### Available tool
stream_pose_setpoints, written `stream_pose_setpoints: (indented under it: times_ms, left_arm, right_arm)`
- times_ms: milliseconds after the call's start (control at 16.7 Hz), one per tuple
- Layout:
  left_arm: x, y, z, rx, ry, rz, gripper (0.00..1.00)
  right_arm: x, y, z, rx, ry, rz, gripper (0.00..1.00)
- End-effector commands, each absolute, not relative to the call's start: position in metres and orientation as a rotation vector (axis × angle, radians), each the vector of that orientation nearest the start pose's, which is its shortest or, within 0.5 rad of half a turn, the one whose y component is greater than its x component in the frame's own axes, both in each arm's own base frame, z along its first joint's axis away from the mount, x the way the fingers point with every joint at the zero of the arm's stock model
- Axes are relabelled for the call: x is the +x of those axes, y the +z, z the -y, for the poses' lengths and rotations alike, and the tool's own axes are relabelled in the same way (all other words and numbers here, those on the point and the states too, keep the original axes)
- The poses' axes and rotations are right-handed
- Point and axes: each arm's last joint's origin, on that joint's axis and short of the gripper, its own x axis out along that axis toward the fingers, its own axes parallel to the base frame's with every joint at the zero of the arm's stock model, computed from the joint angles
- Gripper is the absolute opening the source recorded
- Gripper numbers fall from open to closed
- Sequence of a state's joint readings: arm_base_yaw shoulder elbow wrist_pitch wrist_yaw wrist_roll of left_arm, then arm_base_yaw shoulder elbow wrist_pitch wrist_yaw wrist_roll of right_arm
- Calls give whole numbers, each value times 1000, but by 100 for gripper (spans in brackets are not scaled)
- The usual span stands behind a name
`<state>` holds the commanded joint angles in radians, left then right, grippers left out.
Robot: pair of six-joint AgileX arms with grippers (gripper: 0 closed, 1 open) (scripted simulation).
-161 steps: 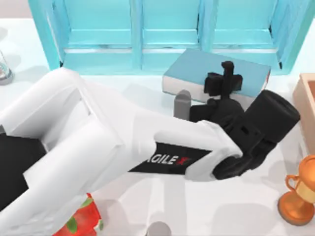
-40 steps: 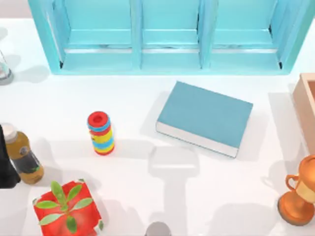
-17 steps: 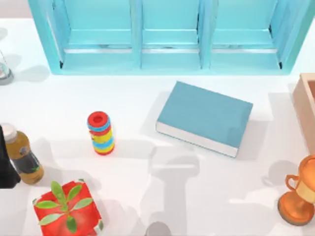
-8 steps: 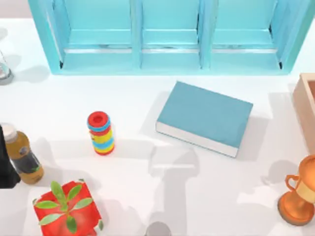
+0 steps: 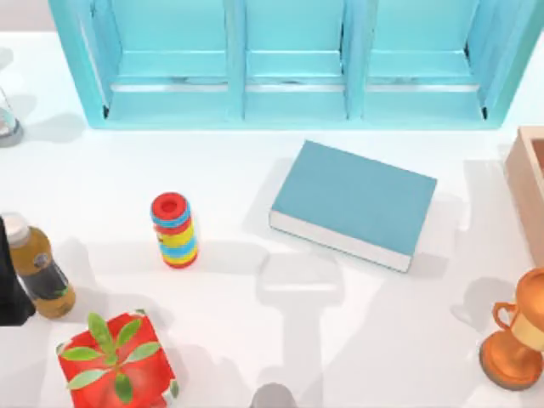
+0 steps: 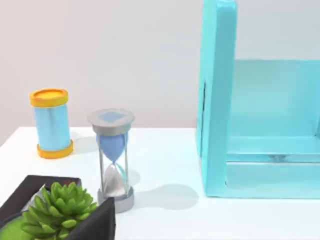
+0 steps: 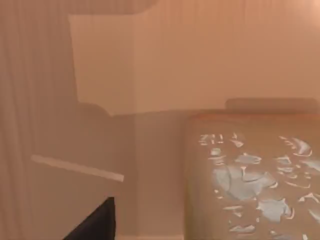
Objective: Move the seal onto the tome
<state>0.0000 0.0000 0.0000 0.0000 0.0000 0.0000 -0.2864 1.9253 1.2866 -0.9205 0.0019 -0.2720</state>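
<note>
The tome (image 5: 354, 202) is a flat teal-blue book with white page edges, lying right of the table's middle in the top view with nothing on its cover. In the right wrist view, a tan-brown block with pale flecks, the seal (image 7: 252, 175), looms very close against tan wooden surfaces. A black wedge (image 7: 95, 222) shows beside it at the picture's edge; I cannot tell what it is. A dark piece of my left arm (image 5: 8, 285) stands at the table's left edge.
The teal shelf unit (image 5: 289, 59) spans the back. A ringed red-blue-yellow cylinder (image 5: 173, 229), a bottle (image 5: 36, 265) and a red plant box (image 5: 115, 361) stand at the left. At the right are an orange trophy (image 5: 518, 340) and a wooden box (image 5: 527, 183). A grey knob (image 5: 274, 397) sits at the front edge.
My left arm, earlier stretched across the table over the tome, has drawn back to the left edge. Over the last second only the shadows on the table have shifted.
</note>
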Motion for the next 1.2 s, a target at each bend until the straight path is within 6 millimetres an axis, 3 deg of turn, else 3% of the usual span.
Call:
stream_pose_setpoints:
  times_ms: [300, 1080, 1200]
  left_arm:
    - [106, 160, 1, 0, 0, 0, 100]
    - [106, 160, 1, 0, 0, 0, 100]
    - [106, 160, 1, 0, 0, 0, 100]
  right_arm:
    - [336, 142, 96, 5, -9, -1563, 100]
    - [336, 142, 96, 5, -9, -1563, 2]
    - [336, 142, 96, 5, -9, -1563, 0]
